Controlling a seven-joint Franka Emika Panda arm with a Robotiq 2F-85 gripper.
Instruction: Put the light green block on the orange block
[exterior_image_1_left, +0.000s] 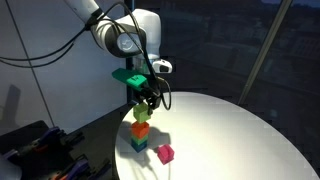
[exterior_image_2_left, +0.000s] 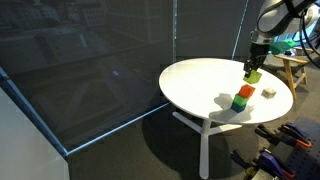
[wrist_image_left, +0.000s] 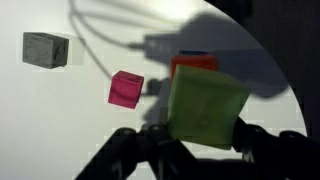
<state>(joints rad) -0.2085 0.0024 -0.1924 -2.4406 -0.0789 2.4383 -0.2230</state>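
Gripper hangs over the round white table, jaws closed on the light green block, pinched from two sides. The block is in the air, directly above the orange block. From an exterior view there seems to be a small gap between them, though contact can't be ruled out. The orange block sits on top of a green block, which sits on a blue block, a three-high stack on the table. A magenta block lies on the table just beside the stack, apart from it. In the wrist view the light green block fills the middle between the dark fingers, with an orange edge peeking out behind it. A grey block lies well apart from the rest on the white top.
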